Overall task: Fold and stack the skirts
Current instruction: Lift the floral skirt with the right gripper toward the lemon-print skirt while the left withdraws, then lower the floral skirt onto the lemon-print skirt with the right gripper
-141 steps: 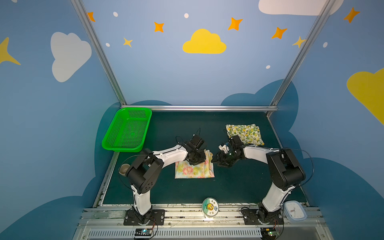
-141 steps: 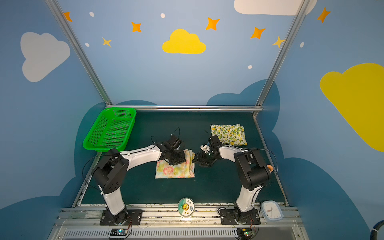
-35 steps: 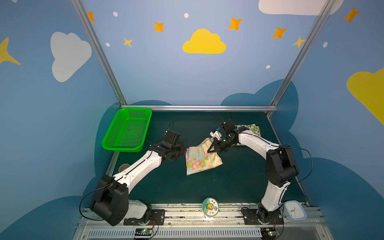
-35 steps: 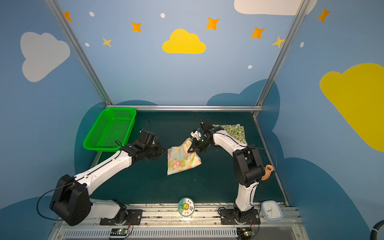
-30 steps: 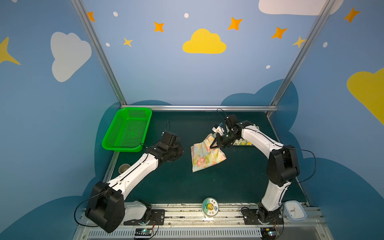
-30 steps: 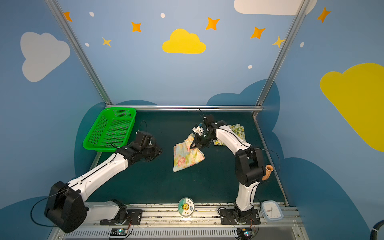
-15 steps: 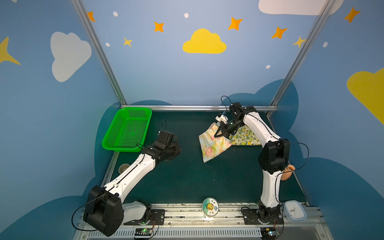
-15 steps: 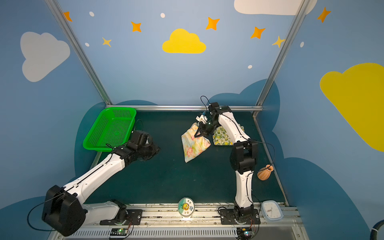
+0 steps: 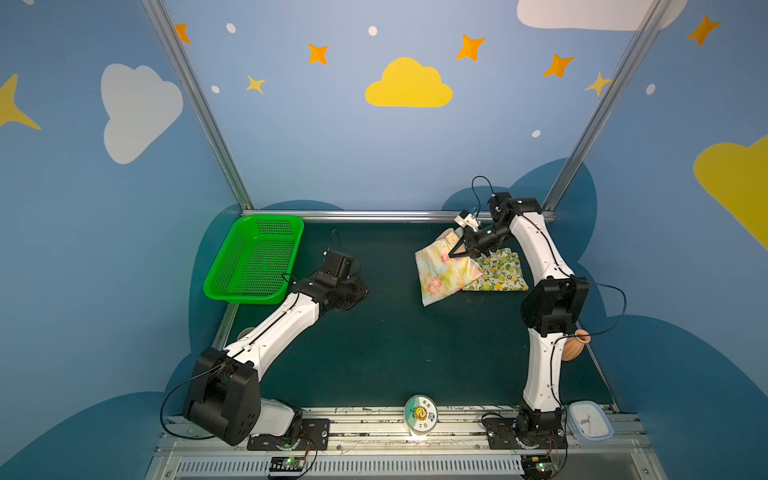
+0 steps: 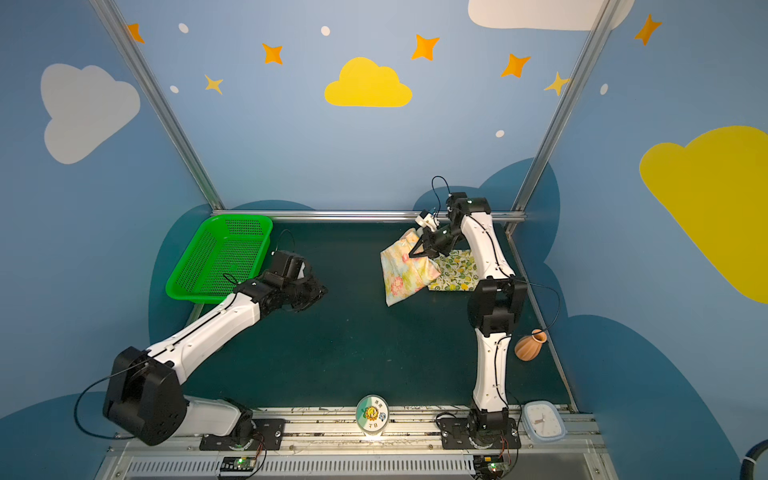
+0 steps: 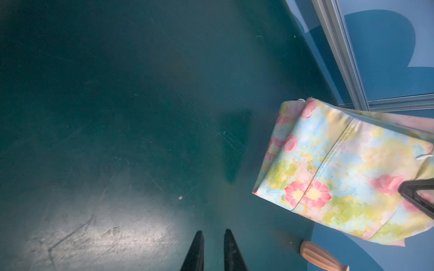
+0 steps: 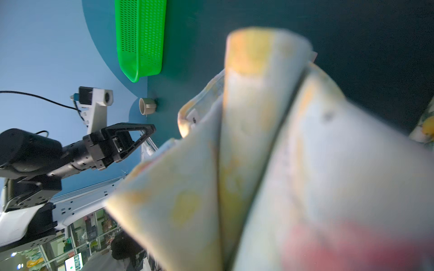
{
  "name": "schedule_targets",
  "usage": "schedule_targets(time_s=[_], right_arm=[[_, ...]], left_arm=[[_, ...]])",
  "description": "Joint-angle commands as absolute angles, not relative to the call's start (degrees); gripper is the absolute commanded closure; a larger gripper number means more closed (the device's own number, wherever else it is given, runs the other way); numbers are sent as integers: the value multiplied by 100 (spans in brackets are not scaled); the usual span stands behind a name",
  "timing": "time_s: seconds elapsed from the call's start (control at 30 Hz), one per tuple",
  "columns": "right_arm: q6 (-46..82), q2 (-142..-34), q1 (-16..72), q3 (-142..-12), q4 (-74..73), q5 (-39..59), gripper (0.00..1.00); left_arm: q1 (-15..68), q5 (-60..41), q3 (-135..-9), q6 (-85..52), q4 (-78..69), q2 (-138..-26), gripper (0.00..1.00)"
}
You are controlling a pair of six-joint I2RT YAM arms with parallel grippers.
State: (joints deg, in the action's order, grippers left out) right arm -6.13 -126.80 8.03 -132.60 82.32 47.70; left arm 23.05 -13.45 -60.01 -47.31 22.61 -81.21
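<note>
Alignment is needed: the floral skirt (image 9: 438, 276), pinched in the closed right gripper (image 9: 454, 250) and partly overlapping the folded lemon skirt (image 9: 500, 274), should be lowered squarely onto it. Nothing is held in the barely parted left gripper (image 11: 213, 233).

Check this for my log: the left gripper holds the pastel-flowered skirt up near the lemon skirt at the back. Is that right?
Not quite: the right gripper holds the flowered skirt near the lemon skirt, as both top views show. The left gripper holds nothing.
</note>
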Motion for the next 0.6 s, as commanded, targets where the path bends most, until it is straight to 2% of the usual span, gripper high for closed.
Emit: schedule_targets(time_s=[0.0, 0.43, 0.57], right_arm=[[-1038, -12905, 616, -13466, 8402, 5568, 100], [-1215, -13384, -90, -13867, 8482, 6460, 100], [-1171, -13543, -252, -13982, 8533, 6438, 100]], left_arm=[[2268, -1392, -6082, -4688, 2220, -8223, 81], [2261, -1515, -6415, -4759, 2286, -8724, 82], [2274, -1529, -6483, -4807, 2270, -8839, 83]])
